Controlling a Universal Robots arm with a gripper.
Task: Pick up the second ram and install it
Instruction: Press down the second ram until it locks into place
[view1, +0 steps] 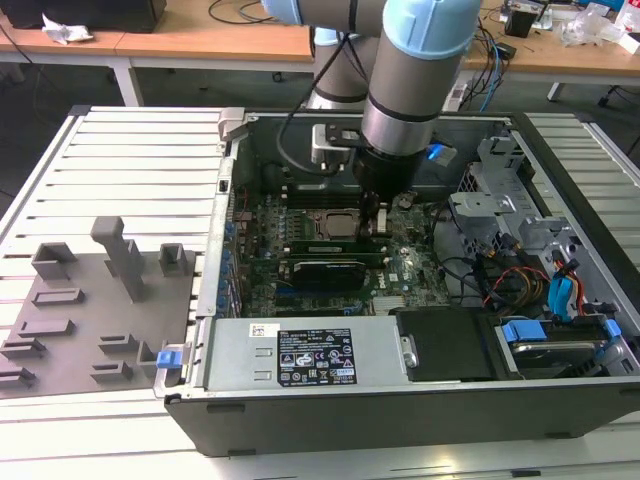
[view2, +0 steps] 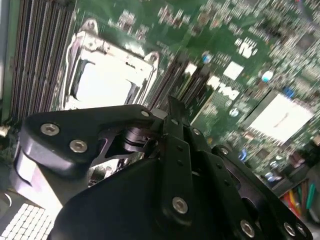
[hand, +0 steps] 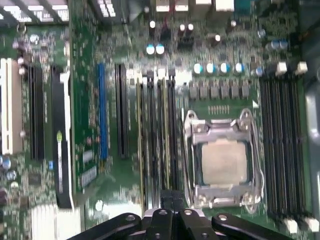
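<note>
My gripper (view1: 378, 230) reaches down into the open computer case (view1: 400, 410), over the memory slots (hand: 157, 140) beside the silver processor socket (view1: 335, 222). In both wrist views the fingertips (hand: 167, 199) stand pressed together just above the slots. I see nothing held between them. A long thin green ram strip (view1: 318, 247) stands on edge in the slots, running from the gripper toward the exterior view's left. In the first wrist view, thin greenish edges (hand: 140, 150) show in the slots. I cannot tell which of them is the second ram.
A wide black card (view1: 325, 270) sits next to the slots. The power supply (view1: 300, 355) lies along the case's near wall. Drive cages and cables (view1: 530, 270) crowd the exterior view's right. A grey fixture tray (view1: 100, 300) lies outside the case at the left.
</note>
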